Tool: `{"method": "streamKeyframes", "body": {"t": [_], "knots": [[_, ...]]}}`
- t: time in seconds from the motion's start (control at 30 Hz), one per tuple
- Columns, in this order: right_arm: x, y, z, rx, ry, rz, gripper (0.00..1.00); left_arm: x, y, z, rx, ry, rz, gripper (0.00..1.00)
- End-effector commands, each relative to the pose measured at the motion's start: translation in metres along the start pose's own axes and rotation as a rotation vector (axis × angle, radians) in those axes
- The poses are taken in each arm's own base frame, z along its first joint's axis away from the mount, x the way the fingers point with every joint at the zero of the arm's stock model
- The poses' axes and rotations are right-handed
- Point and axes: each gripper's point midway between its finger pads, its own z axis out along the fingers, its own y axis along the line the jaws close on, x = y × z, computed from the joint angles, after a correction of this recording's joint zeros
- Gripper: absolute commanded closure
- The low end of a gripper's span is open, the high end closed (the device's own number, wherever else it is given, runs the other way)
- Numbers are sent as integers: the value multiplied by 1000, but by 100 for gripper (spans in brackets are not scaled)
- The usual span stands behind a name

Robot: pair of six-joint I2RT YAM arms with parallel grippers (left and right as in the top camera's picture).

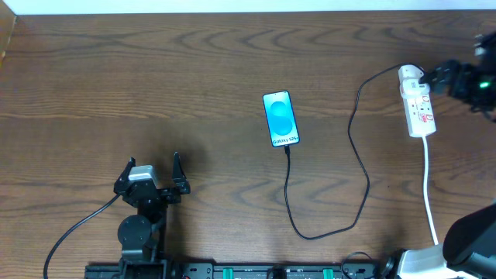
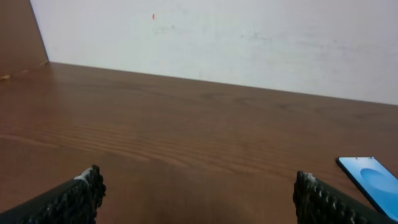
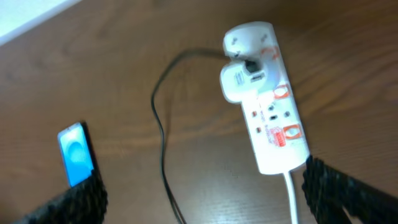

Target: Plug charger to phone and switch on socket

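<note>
The socket (image 3: 267, 106) lies lengthwise just ahead of the right gripper (image 3: 204, 180), whose jaws gape wide; the left gripper (image 1: 153, 163), wide too, is far off.

The setting looks like a robotics lab bench. A broad dark-brown wood-grain table (image 1: 155, 70) stands against a bare white wall (image 2: 249, 37). A black metal mounting rail with green fittings (image 1: 256, 272) runs along the table's near edge, beside the round black base of a robot arm (image 1: 138, 232).
</note>
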Motion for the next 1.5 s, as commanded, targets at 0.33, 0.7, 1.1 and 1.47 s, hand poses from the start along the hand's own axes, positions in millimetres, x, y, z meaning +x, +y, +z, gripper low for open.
{"method": "streamKeyframes", "body": {"t": [0.33,0.7,1.1,1.47], "knots": [[95,33,87,-86,-139,-41,1,17,4,1,-16,54,9,2],[152,38,41,-89,-557,-195,1,17,4,1,-16,54,9,2],[174,31,16,-44,-709,-218,1,17,4,1,-16,54,9,2],[187,28,21,-36,-658,-202,1,17,4,1,-16,54,9,2]]}}
